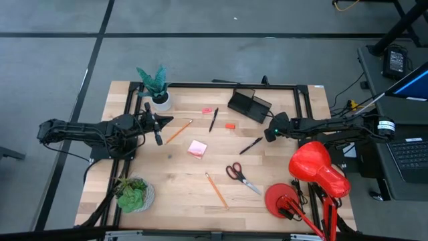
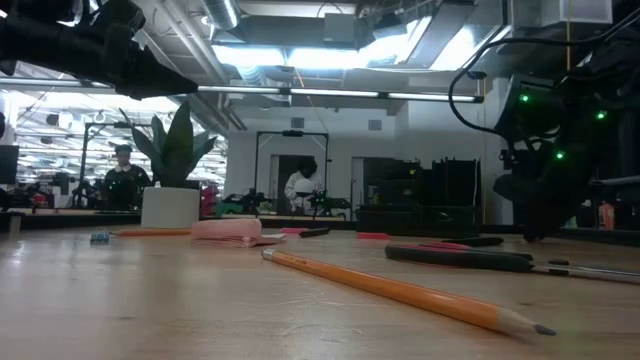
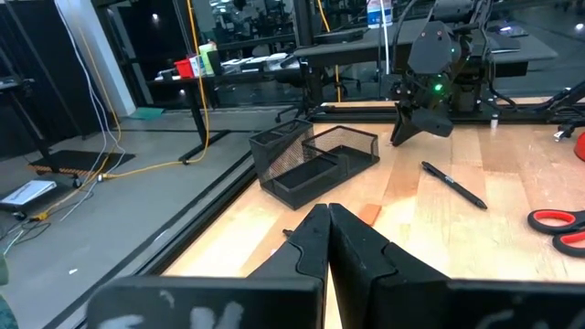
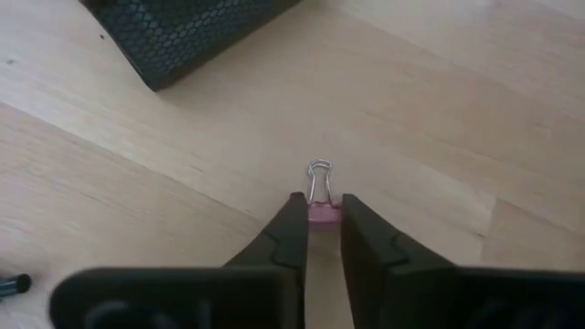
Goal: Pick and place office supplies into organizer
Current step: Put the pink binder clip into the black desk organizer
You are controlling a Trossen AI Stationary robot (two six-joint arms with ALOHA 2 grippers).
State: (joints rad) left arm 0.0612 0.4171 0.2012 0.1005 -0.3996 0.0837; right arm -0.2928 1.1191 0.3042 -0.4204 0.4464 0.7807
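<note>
- Far left, the left pincer [image 1: 158,131] hovers over the tabletop [image 1: 174,181] beside the white plant pot [image 1: 160,101], its fingers [image 3: 315,239] pressed together on nothing
- Just past it, an orange pencil [image 1: 178,131] lies slanted, with a second potted plant [image 1: 132,194] down at the near left corner
- Moving right, the pink sticky-note pad [image 1: 196,148] sits flat in the middle, a small red eraser [image 1: 206,110] above it, and a black pen [image 1: 213,120] slanted just beside that
- A second orange pencil [image 1: 216,190] lies nearer the front edge; the low view has it running across the foreground [image 2: 400,292]
- Another little red piece [image 1: 230,125] rests near the organizer [image 1: 249,105], the black mesh tray at the back edge
- The red-handled scissors [image 1: 241,177] lie toward the front, well apart from the tray
- A second black pen [image 1: 251,145] lies slanted just below the right arm's tip
- Over to the right pincer [image 1: 269,133], down at the tabletop near the organizer: its wrist view shows the fingers [image 4: 291,233] pinching a small pink binder clip [image 4: 321,210], wire loop poking out ahead, the clip on the wood with the tray's mesh wall [image 4: 183,37] well beyond
- Far right, the red desk lamp [image 1: 314,177] stands at the near corner
</note>
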